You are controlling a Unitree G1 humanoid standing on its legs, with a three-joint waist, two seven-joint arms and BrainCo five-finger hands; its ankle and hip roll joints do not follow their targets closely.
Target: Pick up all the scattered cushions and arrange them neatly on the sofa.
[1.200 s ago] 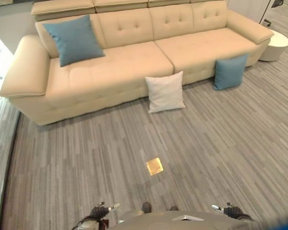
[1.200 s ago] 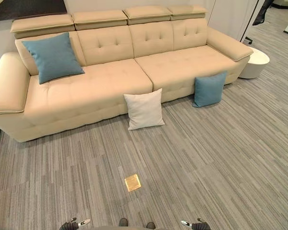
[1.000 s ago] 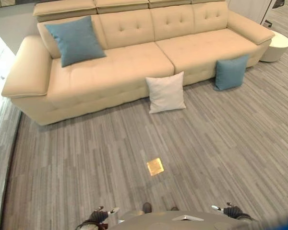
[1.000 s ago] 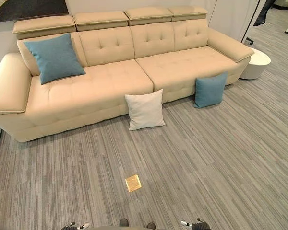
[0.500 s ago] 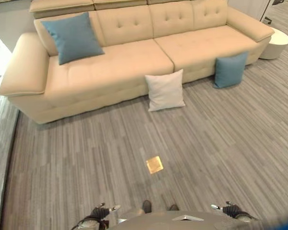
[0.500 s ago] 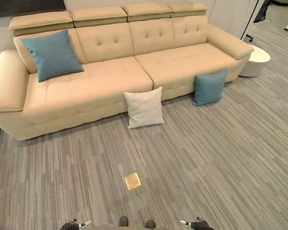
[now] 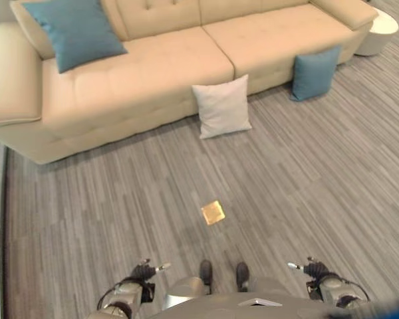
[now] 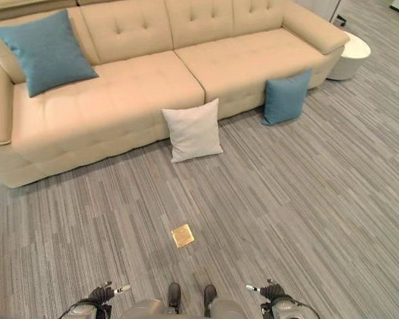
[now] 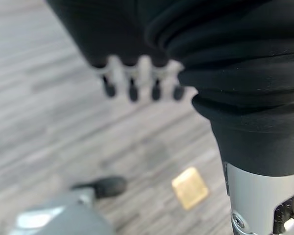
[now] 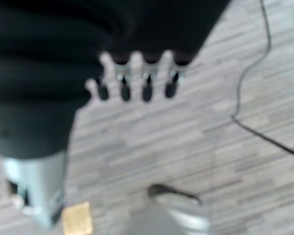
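White cushion [image 8: 193, 131] leans upright against sofa [image 8: 139, 100] (floor).

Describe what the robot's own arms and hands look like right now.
Both arms are silver-grey. The left hand and right hand each have a dark ribbed cover over the back and wrist, a row of silver fingers with dark tips, and a silver thumb set apart.

Beige sofa [image 8: 126, 100], long, tufted. One teal cushion [image 8: 45, 52] on its left seat, leaning on backrest. White cushion [image 8: 193, 131] on floor, propped against sofa front near middle. Smaller teal cushion [image 8: 285, 97] on floor, leaning against sofa's right front.
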